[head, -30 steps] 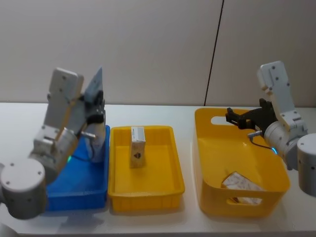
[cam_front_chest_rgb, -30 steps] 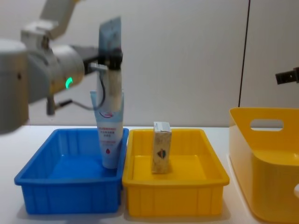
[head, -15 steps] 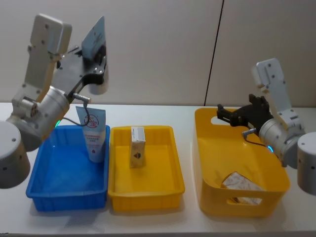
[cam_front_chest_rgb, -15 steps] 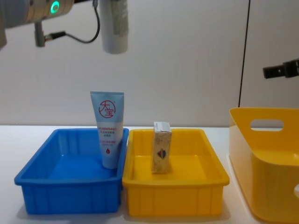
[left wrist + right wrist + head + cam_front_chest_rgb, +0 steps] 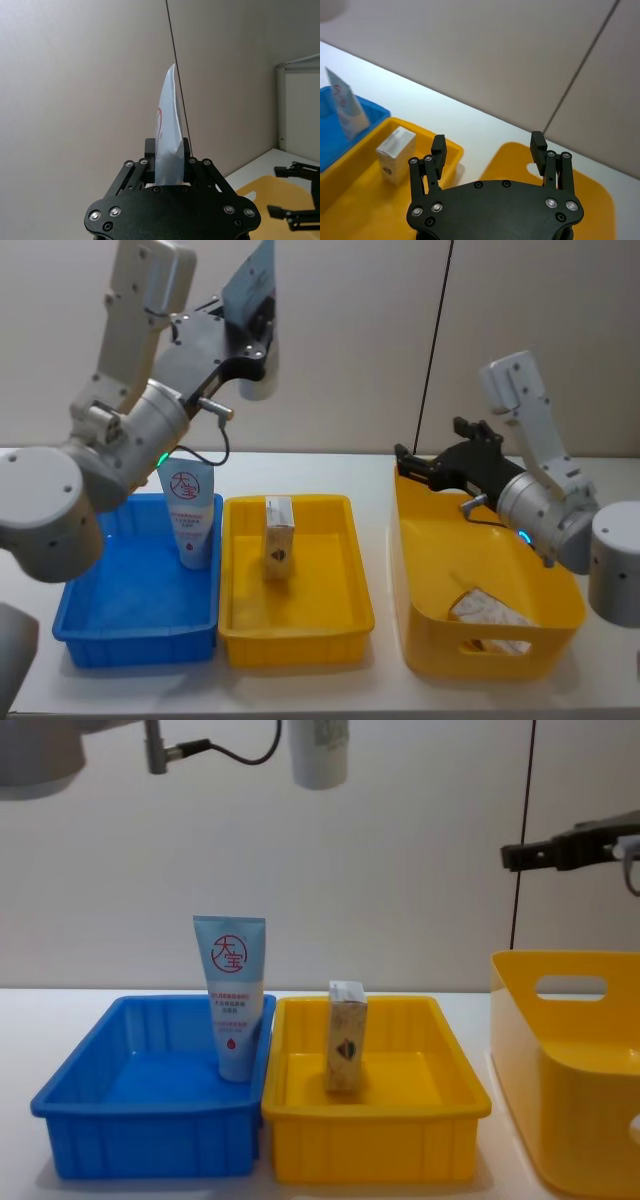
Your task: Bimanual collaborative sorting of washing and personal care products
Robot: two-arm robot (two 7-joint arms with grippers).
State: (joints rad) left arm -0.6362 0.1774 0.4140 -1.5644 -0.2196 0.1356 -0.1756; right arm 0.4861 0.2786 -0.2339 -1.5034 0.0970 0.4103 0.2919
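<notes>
Left hand (image 5: 258,328) has swung rightward, its wrist view showing a clamped tube (image 5: 167,125); right hand (image 5: 490,144) gapes.

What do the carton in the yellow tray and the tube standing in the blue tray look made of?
Carton: probably matte printed paperboard, judging by crisp folded edges and a top flap. Tube: likely smooth soft plastic, with a flat crimped top end.

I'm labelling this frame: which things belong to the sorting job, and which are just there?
Job: raised tube in the left gripper; standing tube; cream carton; soft pack; blue tray, yellow tray, yellow basket.
Just there: the wall behind; the open right gripper hovers over the basket's rear rim.
</notes>
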